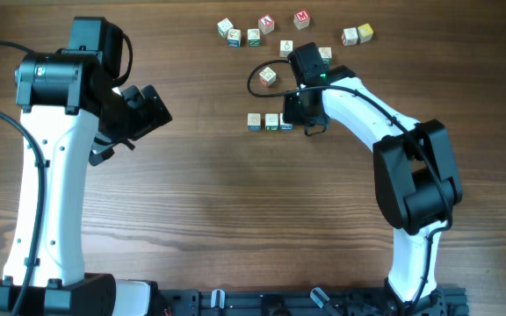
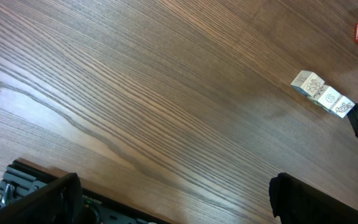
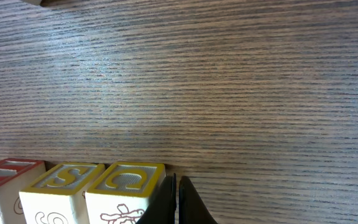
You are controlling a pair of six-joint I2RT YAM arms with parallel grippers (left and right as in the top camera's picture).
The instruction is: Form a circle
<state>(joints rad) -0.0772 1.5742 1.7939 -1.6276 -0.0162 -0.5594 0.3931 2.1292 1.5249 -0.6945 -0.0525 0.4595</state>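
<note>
1. Three toy cubes [image 1: 271, 122] sit side by side in a short straight row on the wooden bench [image 1: 235, 219].
2. The right jaws are shut tight together. Their tips are just beside the yellow-topped cube [image 3: 126, 180] at one end of the row.
3. The left jaws are wide apart over bare wood, well away from the cubes, and hold nothing.
4. More loose cubes [image 1: 266, 24] lie scattered beyond the row.
5. The cubes make no circle yet.

Overhead looks straight down on whole bench [image 1: 235, 219]. Left wrist slants across it from afar; right wrist low, close. All share cube row [image 1: 271, 122].
</note>
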